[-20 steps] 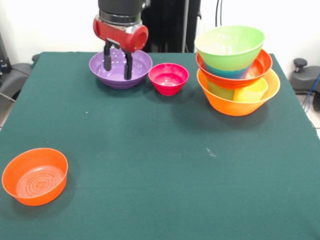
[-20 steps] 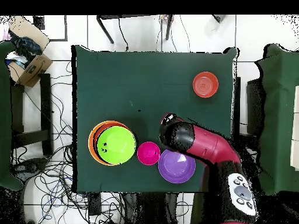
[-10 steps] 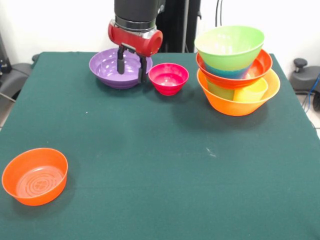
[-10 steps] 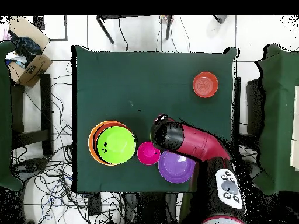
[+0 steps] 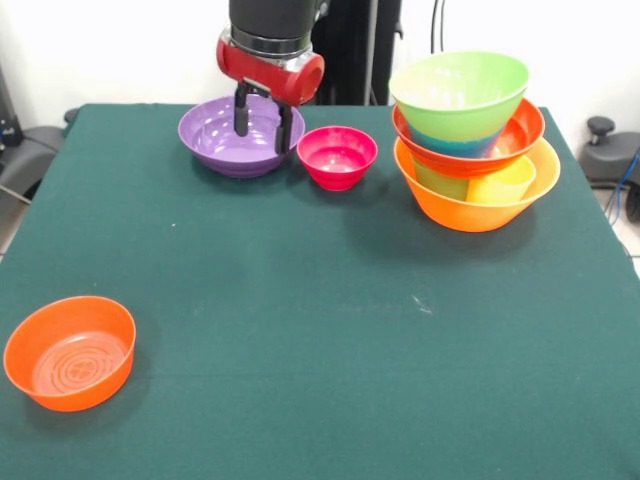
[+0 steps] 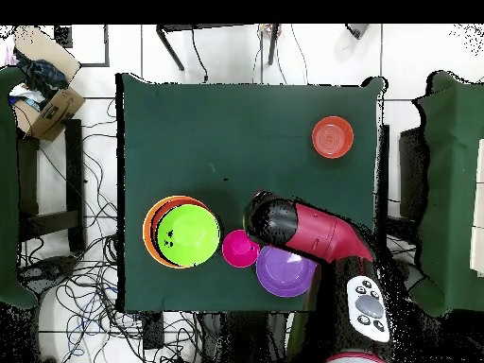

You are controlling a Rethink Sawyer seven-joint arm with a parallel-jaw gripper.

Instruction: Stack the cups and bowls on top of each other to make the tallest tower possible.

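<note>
The fingers (image 5: 262,122) hang parted and empty in front of the purple bowl (image 5: 225,136) rim, pink bowl (image 5: 337,156) just beside them. Descending off-line, one finger could strike the rim — tipping or skidding that bowl into the pink one.

Tower (image 5: 470,140) stands upright; purple bowl (image 5: 220,140), pink bowl (image 5: 338,157), orange bowl (image 5: 70,352) lie apart.

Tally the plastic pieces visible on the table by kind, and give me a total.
Bowls: 6, namely the purple bowl, pink bowl, small orange bowl, lime green bowl, red-orange bowl and big orange bowl.
Cups: 2, namely the green cup and yellow cup.
Total: 8
</note>
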